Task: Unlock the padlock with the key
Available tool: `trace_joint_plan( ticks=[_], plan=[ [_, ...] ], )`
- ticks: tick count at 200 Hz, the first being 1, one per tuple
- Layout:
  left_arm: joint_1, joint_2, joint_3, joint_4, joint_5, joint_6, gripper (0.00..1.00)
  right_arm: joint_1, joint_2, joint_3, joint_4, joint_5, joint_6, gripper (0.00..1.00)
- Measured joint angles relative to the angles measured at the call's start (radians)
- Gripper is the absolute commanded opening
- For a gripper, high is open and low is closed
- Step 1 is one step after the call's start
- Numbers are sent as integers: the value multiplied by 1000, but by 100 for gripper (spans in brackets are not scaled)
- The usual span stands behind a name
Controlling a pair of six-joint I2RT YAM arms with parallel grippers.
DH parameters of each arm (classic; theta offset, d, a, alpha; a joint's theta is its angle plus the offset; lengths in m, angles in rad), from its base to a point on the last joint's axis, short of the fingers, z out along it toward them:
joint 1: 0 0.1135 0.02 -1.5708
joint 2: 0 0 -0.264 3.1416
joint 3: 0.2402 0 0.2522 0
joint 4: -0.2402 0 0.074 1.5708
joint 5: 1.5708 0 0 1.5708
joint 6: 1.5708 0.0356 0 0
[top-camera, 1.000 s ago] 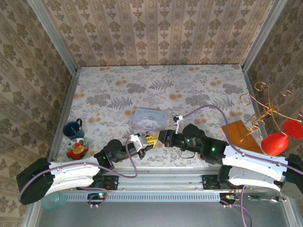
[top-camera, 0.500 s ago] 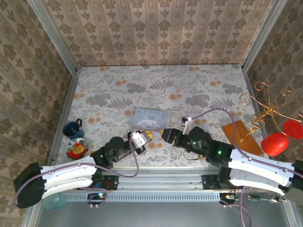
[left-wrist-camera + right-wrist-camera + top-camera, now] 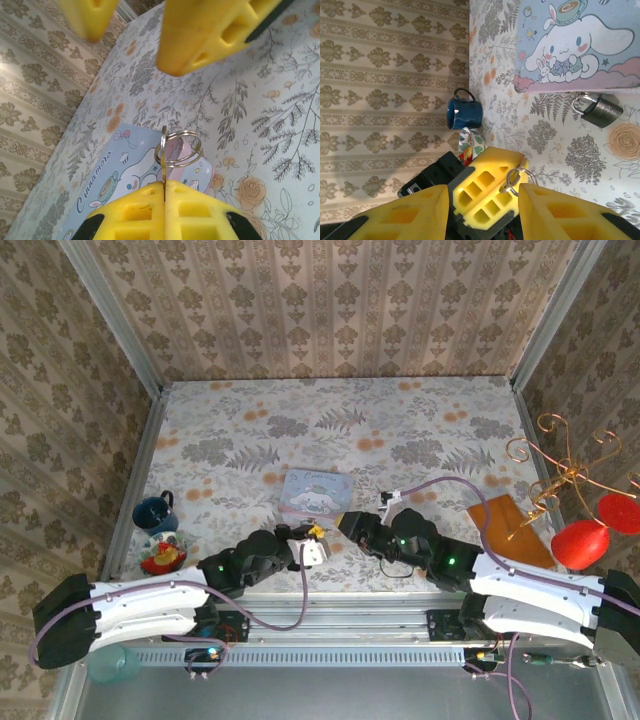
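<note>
Left claw [image 3: 164,190] is clamped shut on the key [image 3: 163,157]. The key stands edge-on in the seam between the yellow pads, with the ring [image 3: 180,149] end poking out past the tips. In the overhead view that claw sits well above the table [image 3: 230,440], just in front of the near edge of the tin [image 3: 315,490].

Right claw [image 3: 485,192] is partly open with nothing in it, and it's facing the left one pretty much nose to nose. In its wrist view I can see the left claw's pads and the ring sitting right between its own fingers [image 3: 560,215].

Padlock [image 3: 600,111] is lying on its side on the table, right up against the edge of the tin. The shackle looks shut from here, and neither claw is touching it.

Blue mug [image 3: 465,112] is off by the left wall, well apart from all of this.
</note>
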Motion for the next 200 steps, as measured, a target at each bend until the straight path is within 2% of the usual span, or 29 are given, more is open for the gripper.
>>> trace_joint_plan(
  ticks=[28,94,200],
  plan=[
    [-2,14,12,-3,0,37,0,1,34,0,10,-16,44,34],
    [-13,51,20,-8,-11,60,0,13,89,0,42,-20,105,30],
    [-21,56,20,6,-22,60,0,17,109,-23,36,-16,150,29]
  ],
)
